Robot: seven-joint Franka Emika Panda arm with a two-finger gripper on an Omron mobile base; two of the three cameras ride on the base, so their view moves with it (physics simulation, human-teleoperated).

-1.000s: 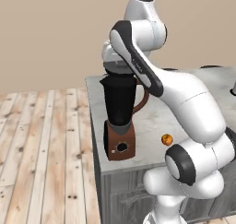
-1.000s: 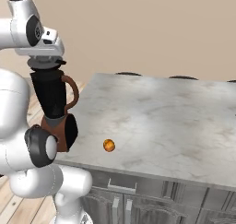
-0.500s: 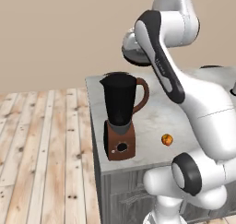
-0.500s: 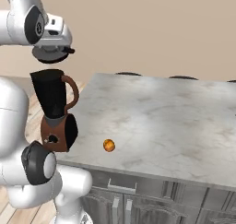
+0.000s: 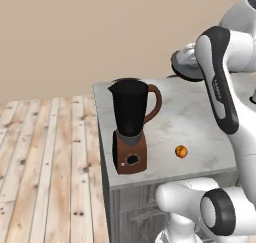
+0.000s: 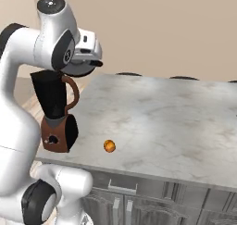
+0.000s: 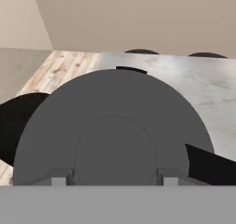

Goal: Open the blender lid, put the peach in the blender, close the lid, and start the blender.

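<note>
Lid off, fruit still waiting: my gripper (image 7: 110,179) is clamped tight on the blender lid (image 7: 115,131), holding the dark disc aloft above the marbled surface (image 6: 185,113), well to the side of the jar. The blender (image 5: 131,129) stands open-topped near the surface's corner, its black jar upright on the reddish-brown base. The peach (image 5: 181,151) lies on the surface near the blender's base, apart from it and untouched. By my reckoning the first step is done; left are setting the lid aside, loading the peach, closing up, and pressing the round button (image 5: 132,160).
</note>
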